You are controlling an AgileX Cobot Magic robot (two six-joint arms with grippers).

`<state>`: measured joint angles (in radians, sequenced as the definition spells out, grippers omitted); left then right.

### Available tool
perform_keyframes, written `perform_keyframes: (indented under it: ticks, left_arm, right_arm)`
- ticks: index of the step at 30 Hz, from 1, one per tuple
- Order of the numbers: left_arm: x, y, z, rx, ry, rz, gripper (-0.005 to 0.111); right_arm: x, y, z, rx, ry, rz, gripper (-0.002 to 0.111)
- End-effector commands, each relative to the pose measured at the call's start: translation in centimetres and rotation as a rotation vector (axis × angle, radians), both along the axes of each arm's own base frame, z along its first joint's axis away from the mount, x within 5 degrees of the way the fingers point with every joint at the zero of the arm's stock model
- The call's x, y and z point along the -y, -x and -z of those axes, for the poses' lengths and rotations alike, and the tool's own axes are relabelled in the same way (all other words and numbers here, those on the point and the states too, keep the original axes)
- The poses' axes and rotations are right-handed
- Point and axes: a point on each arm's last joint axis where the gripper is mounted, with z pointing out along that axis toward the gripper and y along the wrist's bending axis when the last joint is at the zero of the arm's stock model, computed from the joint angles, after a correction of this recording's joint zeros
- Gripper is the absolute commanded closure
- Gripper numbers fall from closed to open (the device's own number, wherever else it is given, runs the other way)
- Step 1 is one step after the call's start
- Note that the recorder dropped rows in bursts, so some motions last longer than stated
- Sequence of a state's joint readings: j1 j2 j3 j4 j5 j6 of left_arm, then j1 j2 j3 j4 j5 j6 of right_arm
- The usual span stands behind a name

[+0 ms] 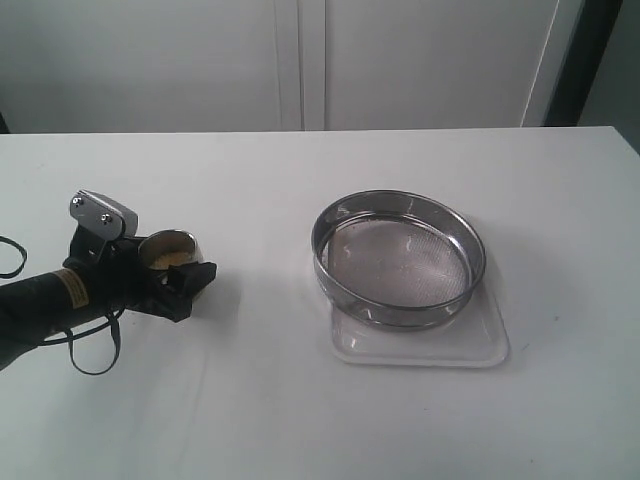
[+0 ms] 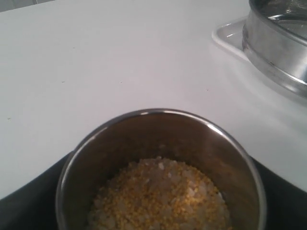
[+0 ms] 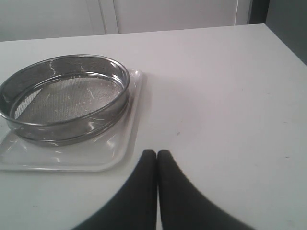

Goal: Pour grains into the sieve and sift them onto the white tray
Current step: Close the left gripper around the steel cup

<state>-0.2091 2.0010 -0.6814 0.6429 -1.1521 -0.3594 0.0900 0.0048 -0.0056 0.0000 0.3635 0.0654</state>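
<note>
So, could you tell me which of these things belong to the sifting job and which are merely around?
For the job: grains in the steel cup, held by the left gripper; sieve, resting on the white tray; right gripper, shut and empty.
Just around: table; black cable loop by the left arm; pale cabinet doors behind.

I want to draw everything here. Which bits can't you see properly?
Exterior view: the right tool is outside the frame.
Left wrist view: the picture's edge cuts off the cup and its grains.
All views: the sieve covers the middle of the white tray.
</note>
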Motion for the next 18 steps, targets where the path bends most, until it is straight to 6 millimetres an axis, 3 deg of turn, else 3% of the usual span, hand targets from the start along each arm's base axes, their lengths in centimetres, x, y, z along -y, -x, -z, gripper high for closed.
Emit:
perform_keyframes:
  ticks: [1,9,18]
  left_arm:
    - [-0.1,0.3,0.6,-0.044,-0.051,0.003,0.107]
    - [-0.2,0.3,0.4,-0.038,-0.069,0.005,0.107]
    - [-0.2,0.3,-2.3,0.036,-0.068,0.006,0.107]
  right_arm:
    - [0.0,0.0,0.0,0.013,-0.001,-0.002,0.108]
    - [0.0,0.0,0.0,0.013,-0.001,-0.002,0.108]
    - [0.0,0.0,0.0,0.013,-0.001,-0.002,0.108]
